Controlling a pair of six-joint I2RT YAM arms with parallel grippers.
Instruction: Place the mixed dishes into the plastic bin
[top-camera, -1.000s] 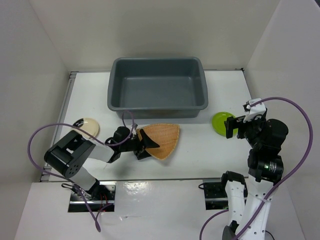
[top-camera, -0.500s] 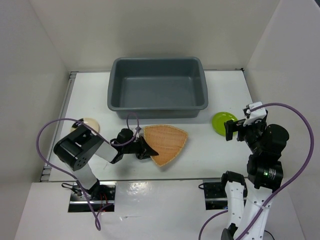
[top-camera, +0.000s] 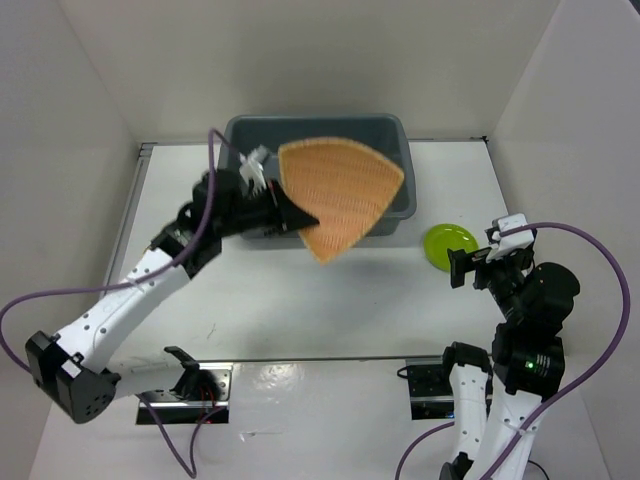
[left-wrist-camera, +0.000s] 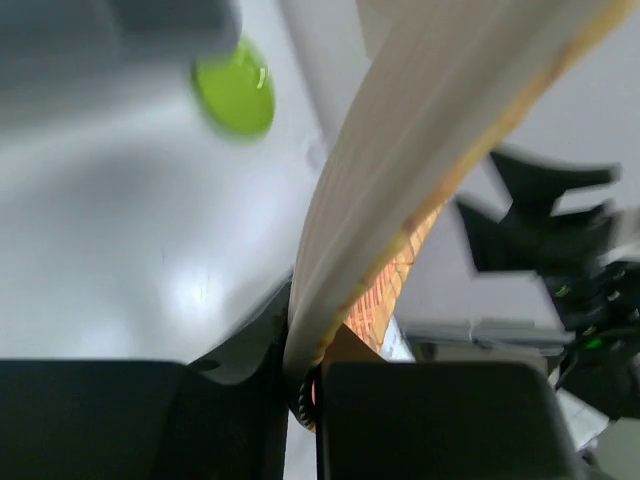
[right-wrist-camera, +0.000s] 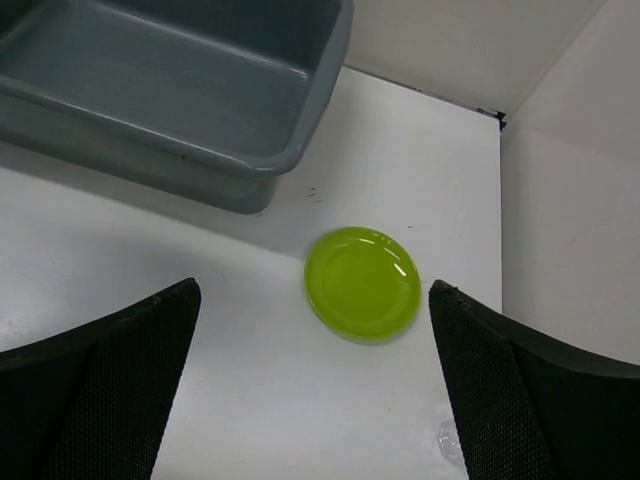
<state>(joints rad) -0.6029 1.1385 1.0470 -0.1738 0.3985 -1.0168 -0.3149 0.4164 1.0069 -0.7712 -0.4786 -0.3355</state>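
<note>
Well, at the far side of the table (top-camera: 350, 300), a dark grey plastic bin (top-camera: 320, 125). Tilted in the air over its near rim, pinched between the left fingers (top-camera: 290, 212), an orange woven plate (top-camera: 340, 195). Right of the bin, below spread right fingers (right-wrist-camera: 100, 400), a lime-green plate (top-camera: 449, 245).

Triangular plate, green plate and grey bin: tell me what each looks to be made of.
The triangular plate looks like woven rattan or bamboo, matte: orange-tan, fine basket-weave texture, pale underside. The green plate is likely glossy plastic or glazed ceramic: uniform lime colour, bright highlights. The grey bin looks like moulded plastic, semi-matte: smooth walls, rounded corners, rolled rim.
</note>
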